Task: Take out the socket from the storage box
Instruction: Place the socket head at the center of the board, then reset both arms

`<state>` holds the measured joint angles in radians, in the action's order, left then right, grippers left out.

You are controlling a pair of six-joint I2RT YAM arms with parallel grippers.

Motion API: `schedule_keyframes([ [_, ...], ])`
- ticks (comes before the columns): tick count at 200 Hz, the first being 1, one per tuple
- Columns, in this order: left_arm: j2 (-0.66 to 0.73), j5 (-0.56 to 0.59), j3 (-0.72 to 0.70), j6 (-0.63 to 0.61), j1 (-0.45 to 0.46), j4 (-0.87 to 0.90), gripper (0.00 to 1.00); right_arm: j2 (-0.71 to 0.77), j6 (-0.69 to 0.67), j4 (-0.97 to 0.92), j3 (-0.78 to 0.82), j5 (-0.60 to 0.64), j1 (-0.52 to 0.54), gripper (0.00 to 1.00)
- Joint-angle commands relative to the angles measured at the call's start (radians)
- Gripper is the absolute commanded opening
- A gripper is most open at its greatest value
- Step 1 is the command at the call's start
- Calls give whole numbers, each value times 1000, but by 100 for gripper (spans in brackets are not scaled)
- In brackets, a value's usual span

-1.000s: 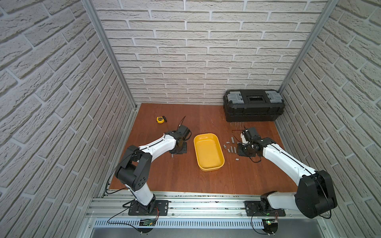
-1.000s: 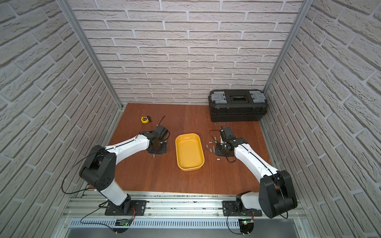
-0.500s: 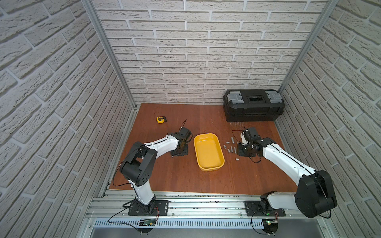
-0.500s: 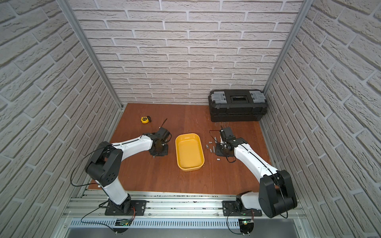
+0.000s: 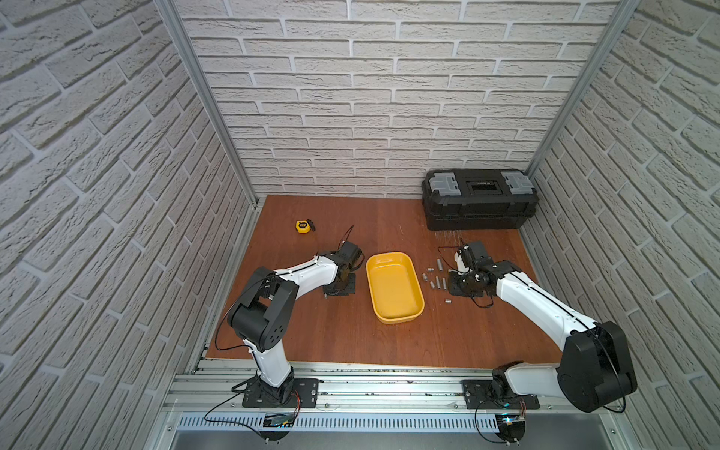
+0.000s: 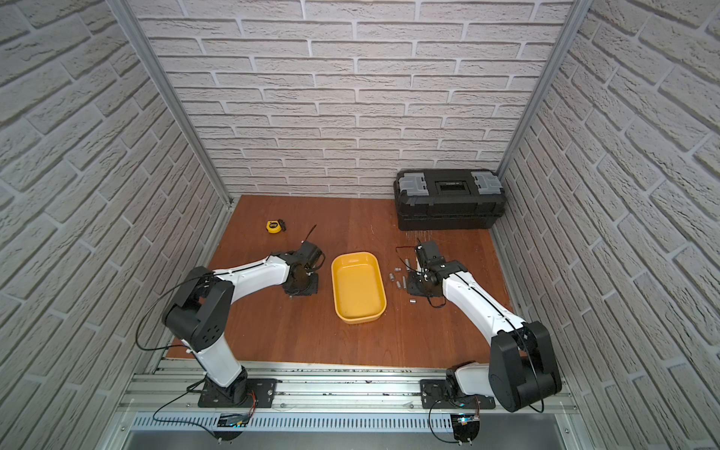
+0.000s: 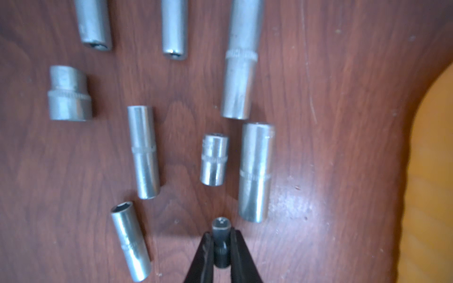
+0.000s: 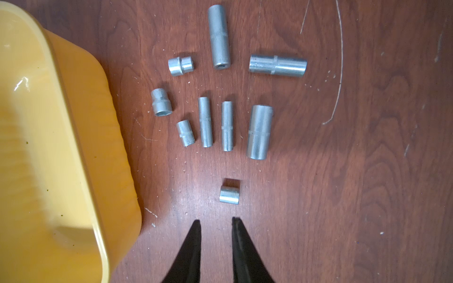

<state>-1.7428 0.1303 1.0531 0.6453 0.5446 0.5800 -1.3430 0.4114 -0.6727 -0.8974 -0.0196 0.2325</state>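
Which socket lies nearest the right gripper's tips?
The short stubby socket lying alone just ahead of the right gripper; the other sockets cluster farther off.

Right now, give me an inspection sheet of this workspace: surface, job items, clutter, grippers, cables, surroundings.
surface: wooden tabletop, scratched, with specks.
job's things: yellow storage box looks empty; silver sockets lie on the tabletop beside it.
clutter: yellow tape measure; closed black toolbox by the back wall.
grippers: left gripper shut on a small dark socket; right gripper open, empty.
cables: black cable loops off the left arm.
surroundings: brick-pattern walls; aluminium rail in front.
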Motion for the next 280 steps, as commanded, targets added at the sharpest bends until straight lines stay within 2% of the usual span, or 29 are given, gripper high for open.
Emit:
schedule_keyframes([
  [1, 5, 9, -15, 7, 5, -3, 17, 1, -6, 10, 5, 7, -9, 25],
  [33, 16, 16, -12, 8, 5, -2, 21, -1, -11, 6, -4, 10, -10, 25],
  [94, 57, 46, -5, 2, 5, 6, 21, 3, -16, -4, -17, 15, -13, 25],
  [125, 172, 148, -15, -25, -2, -7, 23, 29, -25, 5, -23, 34, -15, 25],
  [140, 239, 216, -27, -45, -17, -16, 26, 64, -38, 16, -31, 55, -16, 25],
  [176, 467, 375, -120, -134, -77, -140, 31, 278, -102, 137, -14, 148, -17, 26],
  [183, 521, 411, -147, -146, -91, -178, 36, 331, -120, 176, 1, 175, -18, 30],
  [196, 604, 458, -209, -161, -132, -252, 58, 424, -156, 262, 48, 246, -19, 37],
  [204, 645, 476, -246, -170, -163, -295, 77, 474, -180, 320, 86, 297, -21, 45],
  [209, 665, 479, -274, -177, -186, -323, 87, 500, -191, 358, 111, 329, -21, 53],
  [211, 673, 481, -283, -182, -194, -335, 96, 509, -196, 374, 121, 341, -21, 57],
  [213, 681, 482, -293, -184, -203, -343, 98, 516, -203, 388, 132, 349, -22, 59],
  [225, 707, 547, -339, -171, -249, -375, 98, 542, -223, 442, 178, 429, -24, 72],
  [238, 717, 593, -386, -202, -283, -424, 98, 539, -271, 492, 223, 480, -24, 81],
  [248, 712, 600, -419, -223, -306, -457, 98, 527, -298, 524, 258, 500, -25, 99],
  [263, 692, 601, -461, -272, -320, -510, 98, 499, -323, 568, 307, 518, -25, 100],
  [280, 655, 608, -512, -262, -329, -589, 98, 456, -317, 611, 345, 545, -25, 100],
])
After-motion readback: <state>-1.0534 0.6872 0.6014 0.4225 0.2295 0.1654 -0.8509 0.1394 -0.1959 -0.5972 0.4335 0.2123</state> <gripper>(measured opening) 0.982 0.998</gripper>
